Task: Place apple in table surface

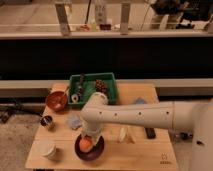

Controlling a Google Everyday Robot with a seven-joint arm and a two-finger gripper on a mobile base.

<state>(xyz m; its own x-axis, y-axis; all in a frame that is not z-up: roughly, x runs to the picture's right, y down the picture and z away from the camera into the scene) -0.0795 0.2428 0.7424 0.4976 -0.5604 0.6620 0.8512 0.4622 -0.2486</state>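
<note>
Arm reaches in from the right, gripper (90,136) pointing down over the dark plate (98,152) near the front edge of the table surface (145,154). Apple (86,144) sits on the plate directly under the jaws, partly covered by them; can't tell if jaws are spread or pinching it. White cup (48,149) left of the jaws, small metal can (47,122) further left and back. Reddish-brown bowl (56,101) and green tray (114,91) behind the jaws. Pale object (124,134) and dark object (150,132) to their right
</note>
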